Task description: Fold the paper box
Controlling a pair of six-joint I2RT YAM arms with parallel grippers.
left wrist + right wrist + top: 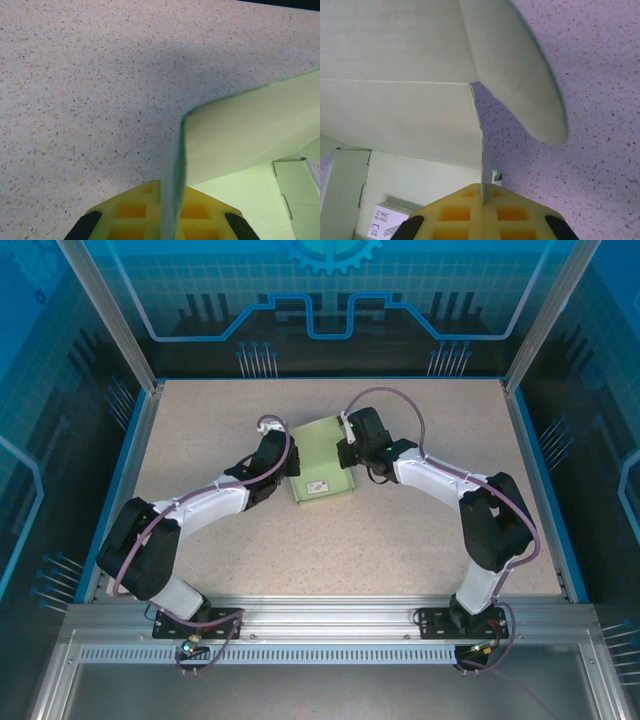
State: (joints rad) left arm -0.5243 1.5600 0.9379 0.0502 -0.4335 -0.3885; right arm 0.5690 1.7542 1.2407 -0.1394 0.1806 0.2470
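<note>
Both claws are clenched on the paper box [322, 462], which lies near the middle of the speckled desk [430, 540], a little toward the far side. From overhead I see the left claw [287, 454] at the box's left edge and the right claw [347, 448] at its right edge, near the far corner.

On my left wrist camera, the left claw [167, 212] has a thin raised wall of the pale green card [250, 135] nipped edge-on between its yellow pads [135, 210]. On the right wrist camera, the right claw [483, 210] pinches another upright panel [395, 120] the same way, with a rounded flap [520, 75] sticking out over the desk. A small white printed box of staples sits on the paper box's flat part, beside that claw.
</note>
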